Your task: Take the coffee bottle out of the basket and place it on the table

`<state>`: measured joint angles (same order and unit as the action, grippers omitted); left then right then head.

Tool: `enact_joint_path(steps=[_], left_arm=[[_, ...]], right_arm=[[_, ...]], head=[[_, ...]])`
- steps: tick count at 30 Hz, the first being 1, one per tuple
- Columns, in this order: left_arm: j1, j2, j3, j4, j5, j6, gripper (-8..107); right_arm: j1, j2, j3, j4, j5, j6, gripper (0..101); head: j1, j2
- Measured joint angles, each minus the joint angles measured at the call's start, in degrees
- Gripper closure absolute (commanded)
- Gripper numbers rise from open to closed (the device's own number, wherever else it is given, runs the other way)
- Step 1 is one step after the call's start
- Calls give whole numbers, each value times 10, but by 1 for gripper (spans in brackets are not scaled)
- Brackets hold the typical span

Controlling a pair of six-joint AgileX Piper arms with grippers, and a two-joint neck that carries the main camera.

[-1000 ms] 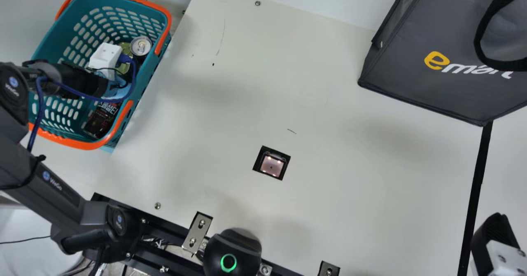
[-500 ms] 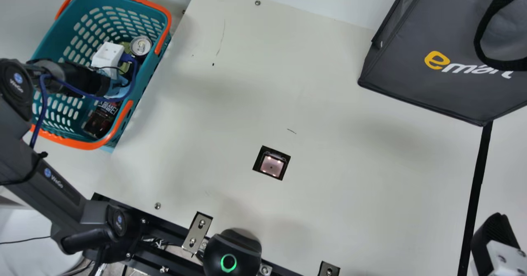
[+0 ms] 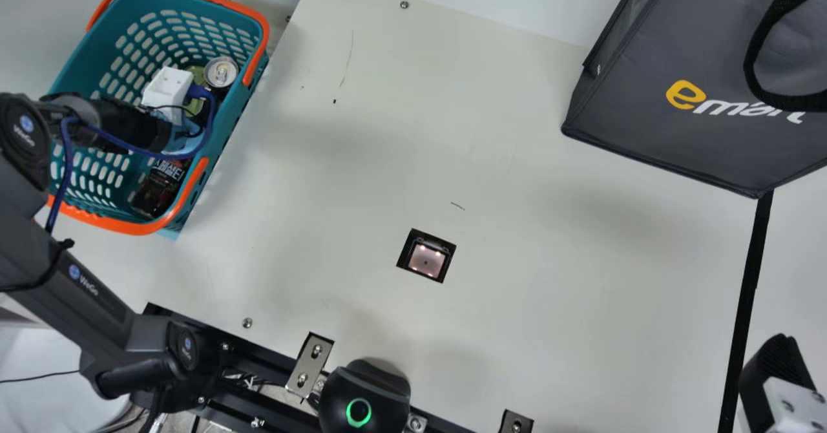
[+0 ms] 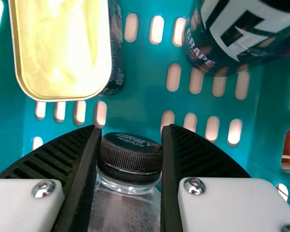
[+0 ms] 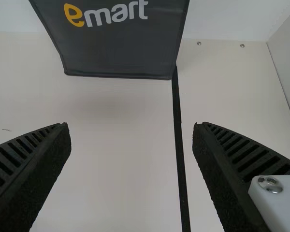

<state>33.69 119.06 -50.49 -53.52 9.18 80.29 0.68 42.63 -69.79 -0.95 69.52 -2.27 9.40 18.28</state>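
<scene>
In the main view my left gripper (image 3: 169, 92) is down inside the teal basket (image 3: 188, 208), its fingertips hidden. The left wrist view has the coffee bottle (image 4: 129, 159), with a black ribbed cap and clear shoulder, between the ribbed fingers of my left gripper (image 4: 131, 140); both press against the cap's sides, shut on it. Teal basket wall (image 4: 135, 108) lies behind. At the main view's lower right corner is part of my right gripper (image 3: 778, 378). The right wrist view has my right gripper (image 5: 130, 126) wide open, holding nothing, above the table (image 5: 121, 169).
A gold-lidded tin (image 4: 63, 46) and a dark grape can (image 4: 241, 36) are beside the bottle. The bottle's dark body shows in the basket. On the table's far right stands a grey bag (image 3: 672, 123); a scanner window (image 3: 426, 258) is set in the tabletop.
Over the last second my left arm has shifted slightly to the main view's right, its gripper staying inside the basket. The right gripper has kept still.
</scene>
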Motion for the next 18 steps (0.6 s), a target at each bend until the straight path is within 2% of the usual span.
enact_joint_path(steps=[18], left_arm=[[22,-56,-3,34,38,-56,89]], right_arm=[[0,0,0,0,0,0,10]], head=[[0,0]])
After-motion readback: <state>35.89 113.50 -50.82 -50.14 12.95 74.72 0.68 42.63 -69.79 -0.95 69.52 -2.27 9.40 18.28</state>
